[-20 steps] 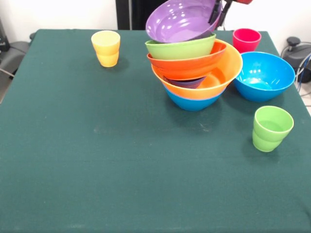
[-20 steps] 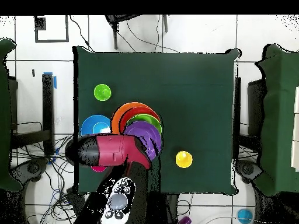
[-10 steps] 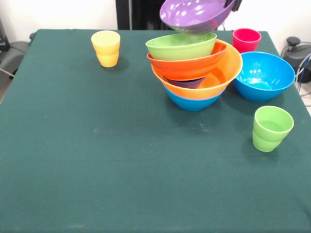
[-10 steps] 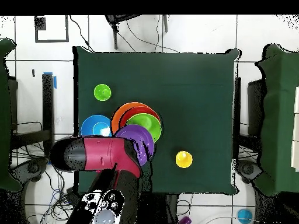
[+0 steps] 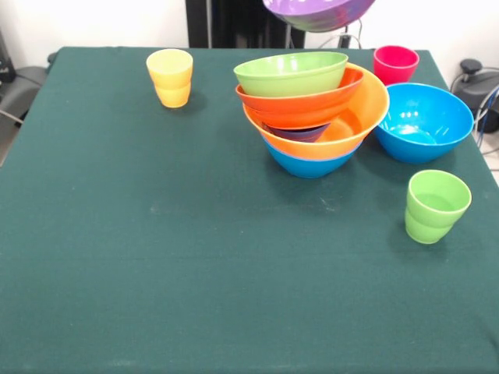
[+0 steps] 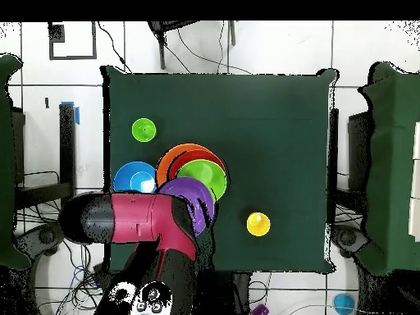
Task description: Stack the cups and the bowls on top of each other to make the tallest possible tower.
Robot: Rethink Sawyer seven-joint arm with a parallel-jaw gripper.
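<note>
The tower [image 5: 312, 117] stands right of the table's middle: a blue bowl lowest, then the large yellow-orange bowl [image 5: 368, 109], a small dark bowl, the orange-red bowl [image 5: 300, 105] and the lime green bowl [image 5: 290, 72] on top. The wide purple bowl [image 5: 320, 11] hangs in the air above and behind the tower, held by my gripper [image 6: 190, 215], which the arm covers. The purple bowl [image 6: 203, 199] also shows in the overhead view beside the lime bowl [image 6: 203, 175]. The yellow cup [image 5: 171, 76], red-pink cup [image 5: 395, 62], light green cup [image 5: 435, 204] and a blue bowl [image 5: 423, 121] stand apart.
The red arm [image 6: 131, 217] lies over the table's edge near the robot's base and hides the red-pink cup from above. In the overhead view the green cup [image 6: 143, 129], blue bowl [image 6: 134, 176] and yellow cup [image 6: 257, 223] show. Cables lie by the table's right side.
The purple bowl has been lifted off the lime green bowl and now hangs higher, drawn back toward the robot's base. The rest of the tower has not moved.
</note>
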